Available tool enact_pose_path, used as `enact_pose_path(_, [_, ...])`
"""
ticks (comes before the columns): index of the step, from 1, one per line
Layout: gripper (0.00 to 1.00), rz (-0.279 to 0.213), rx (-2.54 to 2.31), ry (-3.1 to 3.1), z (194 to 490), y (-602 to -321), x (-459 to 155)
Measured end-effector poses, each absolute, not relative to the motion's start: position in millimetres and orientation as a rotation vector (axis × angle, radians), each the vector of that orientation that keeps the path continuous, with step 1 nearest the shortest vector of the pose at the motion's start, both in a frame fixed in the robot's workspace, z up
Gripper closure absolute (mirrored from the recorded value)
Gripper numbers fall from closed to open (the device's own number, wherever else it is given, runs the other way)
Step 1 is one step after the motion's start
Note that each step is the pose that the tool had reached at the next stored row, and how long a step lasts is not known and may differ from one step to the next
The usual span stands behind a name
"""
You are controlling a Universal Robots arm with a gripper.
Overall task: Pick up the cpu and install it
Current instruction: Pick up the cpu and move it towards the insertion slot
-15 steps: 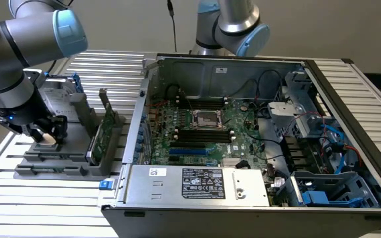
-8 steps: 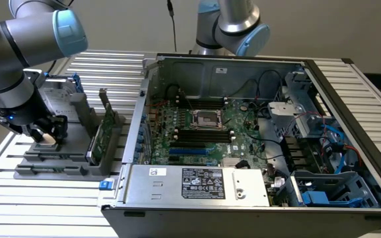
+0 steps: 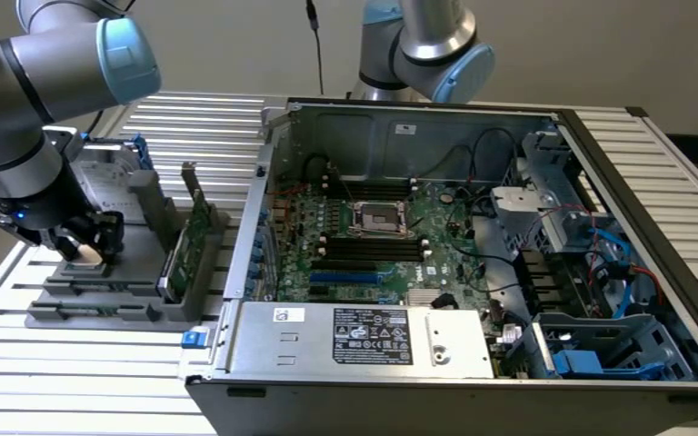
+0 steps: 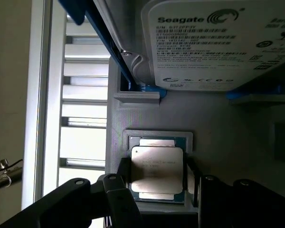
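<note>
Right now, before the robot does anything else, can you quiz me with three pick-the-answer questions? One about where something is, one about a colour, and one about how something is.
1. Where is the cpu?
A) in the socket
B) on the power supply
C) in a pocket of the grey holder

2. What colour is the bracket round the hard drive?
A) blue
B) red
C) yellow

3. How is the computer case?
A) shut tight
B) open, with its insides showing
C) packed in a box

Answers:
1 C: the chip lies flat in the holder's pocket, next to the hard drive.
2 A: blue bars run along the drive's edges.
3 B: the motherboard and cables can be seen inside.
</note>
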State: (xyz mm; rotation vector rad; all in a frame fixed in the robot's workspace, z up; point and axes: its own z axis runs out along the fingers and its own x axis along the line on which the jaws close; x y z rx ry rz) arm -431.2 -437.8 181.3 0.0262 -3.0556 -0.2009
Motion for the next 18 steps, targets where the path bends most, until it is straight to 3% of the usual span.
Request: enact_pose_path(18, [0.45,-0.221,0.026,-3.051,211,-438,-431])
